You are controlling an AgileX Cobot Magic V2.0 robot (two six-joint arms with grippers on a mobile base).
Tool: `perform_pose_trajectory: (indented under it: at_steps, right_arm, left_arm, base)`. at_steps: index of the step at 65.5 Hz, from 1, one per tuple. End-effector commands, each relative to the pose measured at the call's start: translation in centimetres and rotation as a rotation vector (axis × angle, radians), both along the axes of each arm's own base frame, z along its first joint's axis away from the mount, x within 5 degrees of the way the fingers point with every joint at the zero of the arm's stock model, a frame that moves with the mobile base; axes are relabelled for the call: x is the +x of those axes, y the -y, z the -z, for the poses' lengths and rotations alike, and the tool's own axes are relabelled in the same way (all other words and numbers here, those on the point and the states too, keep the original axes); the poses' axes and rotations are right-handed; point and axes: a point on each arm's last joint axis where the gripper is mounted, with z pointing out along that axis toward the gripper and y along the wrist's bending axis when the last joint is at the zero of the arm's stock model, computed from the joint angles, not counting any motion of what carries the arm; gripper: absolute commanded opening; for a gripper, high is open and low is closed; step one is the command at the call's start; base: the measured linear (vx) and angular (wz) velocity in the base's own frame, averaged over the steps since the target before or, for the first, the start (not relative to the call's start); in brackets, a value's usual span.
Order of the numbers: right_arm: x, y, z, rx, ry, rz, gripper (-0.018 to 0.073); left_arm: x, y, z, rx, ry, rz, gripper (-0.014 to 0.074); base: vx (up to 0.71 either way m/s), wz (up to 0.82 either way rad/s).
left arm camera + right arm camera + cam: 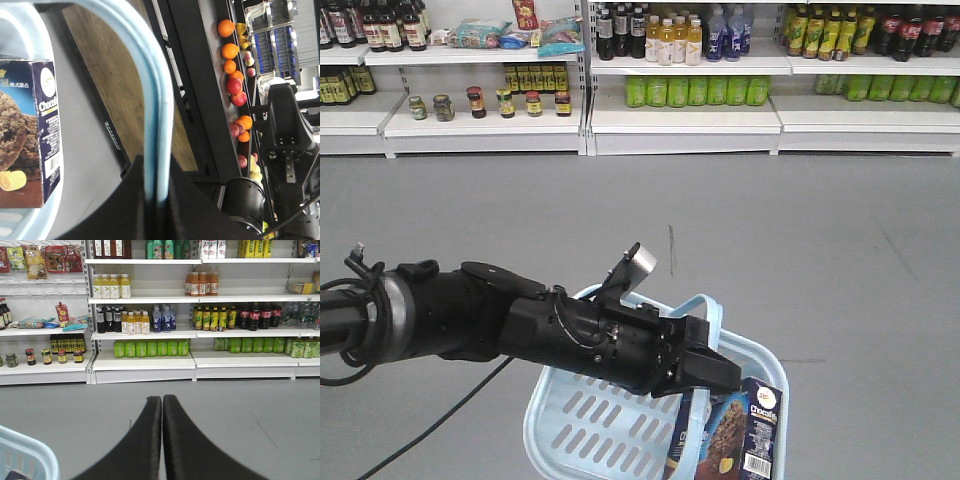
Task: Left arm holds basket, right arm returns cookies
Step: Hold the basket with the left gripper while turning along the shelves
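The left gripper (715, 368) pinches the basket handle (160, 100); the right gripper (162, 405) is closed, empty. If that thin grip slips, the basket (580, 415) swings and the cookie carton (745, 435) topples.

One light blue slotted plastic basket (588, 420), one navy-and-brown cardboard cookie carton (745, 438) and two black wedge-shaped tools: left tool (715, 368), right tool (162, 400).

Front view over left arm (520, 320) toward shelves (680, 118), left wrist tight on basket handle (161, 100), right wrist facing same shelves
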Motion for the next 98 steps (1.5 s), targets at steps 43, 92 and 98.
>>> perform_pose_trajectory:
  at_steps: [43, 92, 98]
  right_arm:
    - [-0.08, -0.06, -0.69, -0.017, 0.086, -0.004, -0.0008]
    - [-0.08, -0.06, -0.69, -0.017, 0.086, -0.004, -0.0008]
    - [-0.08, -0.06, -0.69, -0.017, 0.086, -0.004, -0.0008]
  left_arm:
    - [-0.07, 0.2, -3.39, -0.146, 0.013, -0.019, -0.0008]
    - [-0.07, 0.2, -3.39, -0.146, 0.013, -0.019, -0.0008]
    - [-0.07, 0.2, -3.39, -0.146, 0.013, -0.019, -0.0008]
  base:
    - [0.36, -0.03]
    - [0.36, 0.01]
    - [0.35, 0.01]
